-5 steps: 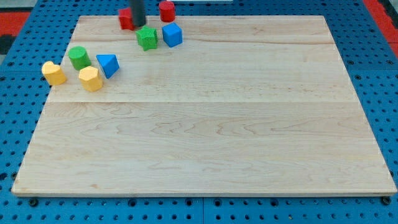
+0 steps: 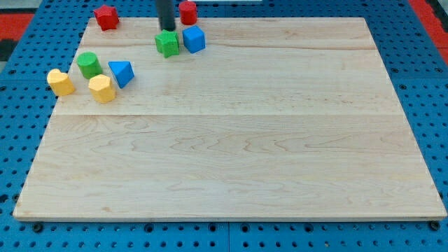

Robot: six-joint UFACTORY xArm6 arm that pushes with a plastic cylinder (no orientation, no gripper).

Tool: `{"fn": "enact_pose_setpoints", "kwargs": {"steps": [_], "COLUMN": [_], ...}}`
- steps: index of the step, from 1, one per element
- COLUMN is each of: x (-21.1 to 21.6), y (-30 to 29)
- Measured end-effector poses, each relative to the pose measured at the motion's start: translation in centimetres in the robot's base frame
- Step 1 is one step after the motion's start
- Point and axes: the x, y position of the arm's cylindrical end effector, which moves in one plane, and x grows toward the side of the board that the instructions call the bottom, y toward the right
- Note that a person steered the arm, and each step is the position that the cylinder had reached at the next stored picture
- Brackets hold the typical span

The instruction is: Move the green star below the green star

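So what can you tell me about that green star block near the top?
The green star is a small, chunky block, painted bright green with a notched outline, probably wood. It sits flat on the wooden board near the view's top. My tip is right above it, apparently touching. The blue cube sits close on its right.

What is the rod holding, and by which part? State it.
Nothing is held. My tip has no gripper; it stands just above the green star, at its top edge.

2 red blocks [image 2: 106,17], 2 green [image 2: 167,43], 2 blue [image 2: 194,39], 2 yellow [image 2: 61,82].
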Motion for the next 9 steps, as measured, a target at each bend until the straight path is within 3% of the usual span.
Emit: {"fn": "enact_pose_setpoints", "kwargs": {"steps": [1, 3, 6, 7, 8, 9], "x": [0.7, 7.5, 1.6, 7.2, 7.4, 4.7], "y": [8.1, 8.9, -9.5, -5.7, -11.5, -12.0]}}
